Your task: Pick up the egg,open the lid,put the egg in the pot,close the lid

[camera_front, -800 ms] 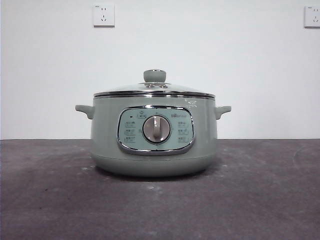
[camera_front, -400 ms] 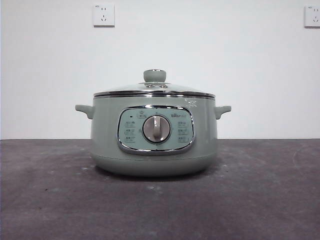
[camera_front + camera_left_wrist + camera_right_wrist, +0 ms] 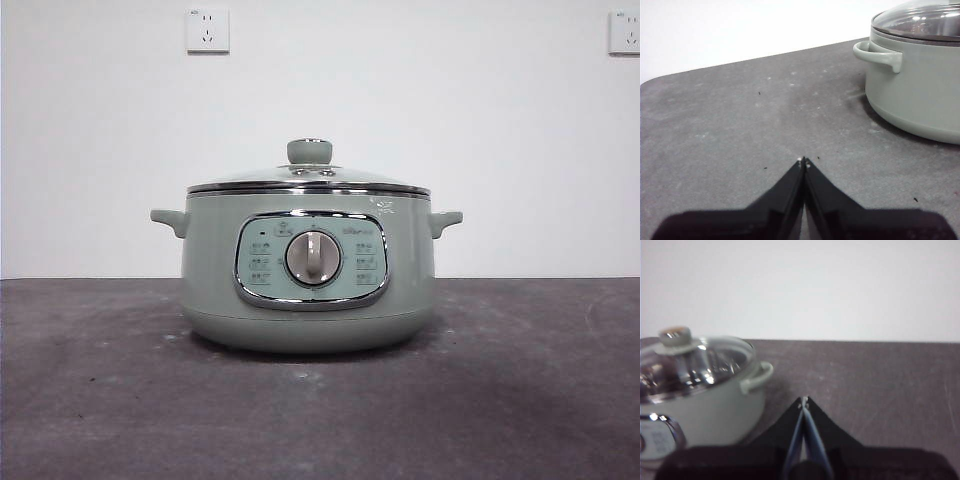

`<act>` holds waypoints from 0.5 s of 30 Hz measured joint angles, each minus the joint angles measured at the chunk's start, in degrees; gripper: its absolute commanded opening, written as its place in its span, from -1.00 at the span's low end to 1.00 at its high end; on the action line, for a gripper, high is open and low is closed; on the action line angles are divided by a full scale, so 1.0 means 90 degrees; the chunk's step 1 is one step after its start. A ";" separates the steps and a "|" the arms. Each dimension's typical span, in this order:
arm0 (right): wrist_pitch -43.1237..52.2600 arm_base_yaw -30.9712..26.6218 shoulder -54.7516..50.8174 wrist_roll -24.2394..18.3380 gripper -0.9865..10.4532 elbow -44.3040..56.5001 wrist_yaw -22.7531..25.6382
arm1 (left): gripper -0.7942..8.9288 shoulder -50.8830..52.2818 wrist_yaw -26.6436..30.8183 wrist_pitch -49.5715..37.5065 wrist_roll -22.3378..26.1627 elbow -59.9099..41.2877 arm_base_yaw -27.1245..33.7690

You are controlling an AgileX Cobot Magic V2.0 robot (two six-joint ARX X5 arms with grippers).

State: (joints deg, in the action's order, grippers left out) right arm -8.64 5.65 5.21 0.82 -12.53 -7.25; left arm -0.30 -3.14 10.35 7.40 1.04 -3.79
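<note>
The pale sage-green pot (image 3: pixel 308 275) stands in the middle of the dark table, its silver dial facing the front view. The glass lid (image 3: pixel 308 180) with its green knob sits shut on the pot. The egg is not in view in any frame. My left gripper (image 3: pixel 803 161) is shut and empty, low over the table beside the pot (image 3: pixel 912 85) and apart from its side handle. My right gripper (image 3: pixel 803 401) is shut and empty on the pot's (image 3: pixel 700 390) other side, near its other handle. The lid also shows in the right wrist view (image 3: pixel 692 362).
The dark grey table (image 3: pixel 520 400) spreads around the pot. A white wall stands behind it with two power sockets (image 3: pixel 207 30). The table's far rounded corner shows in the left wrist view (image 3: pixel 655 82).
</note>
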 measured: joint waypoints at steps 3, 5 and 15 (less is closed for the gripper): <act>0.0214 0.0000 -0.0104 0.0034 -0.83 0.0410 0.0005 | -0.84 0.0000 0.0000 0.0000 0.0000 0.0000 0.0000; 0.0270 0.0000 -0.0170 0.0049 -0.83 0.0612 0.0005 | -0.84 0.0000 0.0000 0.0000 0.0000 0.0000 0.0000; 0.0119 0.0000 -0.0546 0.0112 -0.83 0.1302 0.0002 | -0.84 0.0000 0.0000 0.0000 0.0000 0.0000 0.0000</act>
State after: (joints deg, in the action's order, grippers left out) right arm -7.57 5.65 0.30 1.83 -0.82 -7.22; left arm -0.30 -3.14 10.35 7.40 1.04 -3.79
